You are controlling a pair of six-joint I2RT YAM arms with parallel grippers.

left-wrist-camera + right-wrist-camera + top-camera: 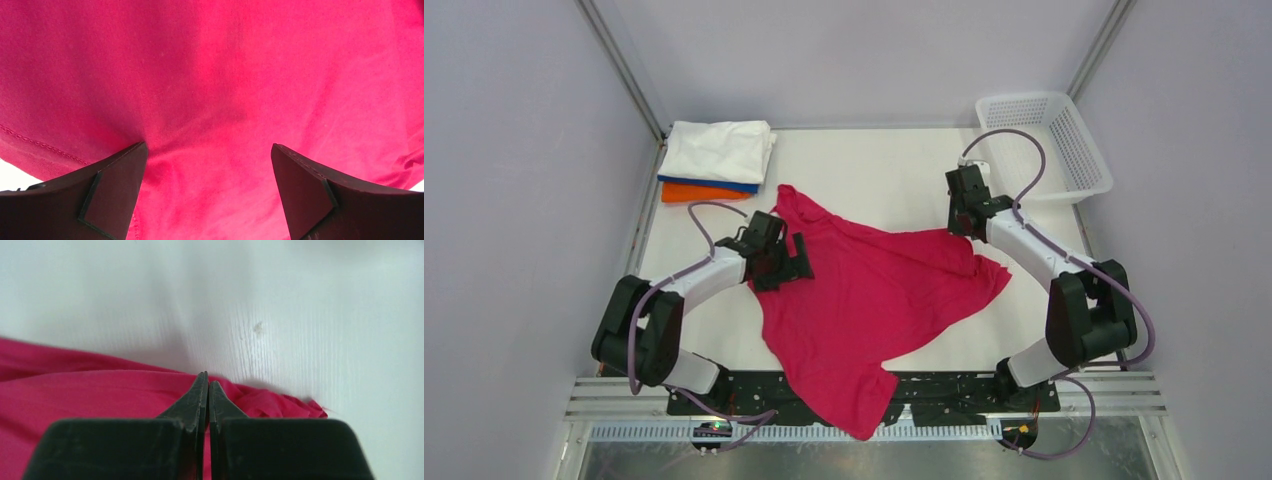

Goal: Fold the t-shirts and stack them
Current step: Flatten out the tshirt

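Mid-table, draping over the near edge: magenta-red t-shirt [864, 300], unfolded, long axis far-left to near. Left gripper [209, 150] is the nearer, jaws wide, directly over its left side. Right gripper [208, 377] is closed at the far-right hem; I cannot tell if cloth is pinched. Folded stack [719, 150] sits far-left.

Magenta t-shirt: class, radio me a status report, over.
Left gripper open above magenta t-shirt. Right gripper shut at its edge, hold unclear. Shirt crumpled, unfolded; nothing on it.

White mesh basket [1085, 150] by table's [874, 170] far-right corner
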